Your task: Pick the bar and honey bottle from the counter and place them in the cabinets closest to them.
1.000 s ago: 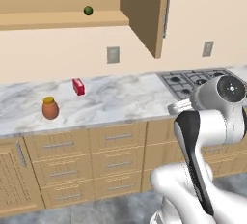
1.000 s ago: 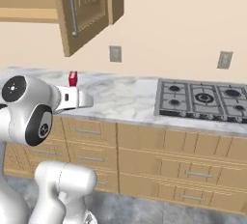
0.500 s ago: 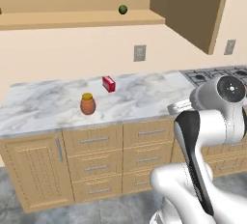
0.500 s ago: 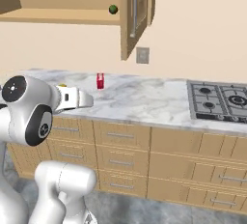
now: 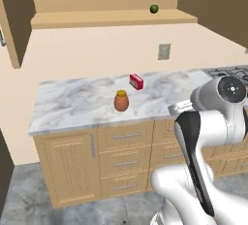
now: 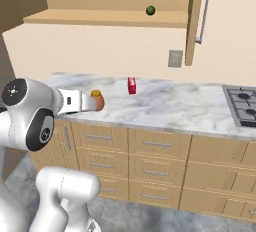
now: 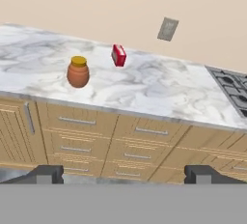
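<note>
The gripper (image 7: 123, 174) hangs in open air in front of the counter (image 7: 159, 92), its two dark fingertips (image 7: 46, 174) spread wide apart at the bottom of the hand view with nothing between them, so the hand is released and empty. It looks across the drawer fronts (image 7: 77, 121) at the marble top, well short of anything on it. The honey bottle (image 7: 78, 72) stands upright near the front half of the counter, yellow cap up; from the left base view the honey bottle (image 5: 121, 101) sits toward the middle of the marble, and in the right base view the honey bottle (image 6: 97, 100) is partly covered by the gripper's fingertips. Behind it and a little toward the stove side lies a red box (image 7: 118, 55), close to the wall and apart from the bottle; the same red box (image 5: 136, 81) and (image 6: 131, 85) shows in both base views. A grey wall outlet (image 7: 168, 29) is set in the backsplash above it. The stove (image 7: 230, 85) burners sit at the far end of the counter. Higher up, the cabinets (image 5: 114, 19) stand open, and a small green ball (image 5: 154, 9) rests on the shelf floor; the open cabinet door (image 6: 198, 18) with its long grey handle hangs beside it
</note>
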You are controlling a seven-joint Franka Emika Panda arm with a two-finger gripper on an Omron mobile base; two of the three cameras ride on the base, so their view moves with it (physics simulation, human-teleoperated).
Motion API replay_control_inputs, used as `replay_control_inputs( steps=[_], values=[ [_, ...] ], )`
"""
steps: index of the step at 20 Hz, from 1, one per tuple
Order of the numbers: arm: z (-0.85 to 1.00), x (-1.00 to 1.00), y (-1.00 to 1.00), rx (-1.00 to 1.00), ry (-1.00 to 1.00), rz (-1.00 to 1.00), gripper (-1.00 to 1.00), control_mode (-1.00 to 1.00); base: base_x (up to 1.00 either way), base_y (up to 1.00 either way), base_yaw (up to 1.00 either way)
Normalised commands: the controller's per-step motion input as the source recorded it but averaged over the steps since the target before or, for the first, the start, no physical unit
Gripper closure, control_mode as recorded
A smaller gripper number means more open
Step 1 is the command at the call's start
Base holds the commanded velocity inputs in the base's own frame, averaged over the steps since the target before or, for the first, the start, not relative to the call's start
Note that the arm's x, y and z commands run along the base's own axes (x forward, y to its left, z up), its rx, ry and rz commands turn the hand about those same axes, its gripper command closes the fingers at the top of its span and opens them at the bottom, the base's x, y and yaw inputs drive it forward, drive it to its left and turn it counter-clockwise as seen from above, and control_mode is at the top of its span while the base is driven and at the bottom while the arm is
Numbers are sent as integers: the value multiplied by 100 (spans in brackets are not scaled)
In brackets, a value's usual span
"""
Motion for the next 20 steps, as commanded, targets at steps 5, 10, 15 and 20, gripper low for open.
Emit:
replay_control_inputs(
  steps=[5,10,15,20],
  values=[
    [0,0,0,0,0,0,-100,100,-5,55,0],
    [0,0,0,0,0,0,-100,100,0,4,0],
    [0,0,0,0,0,0,-100,100,6,0,0],
    [0,0,0,0,0,0,-100,100,39,0,0]
  ],
)
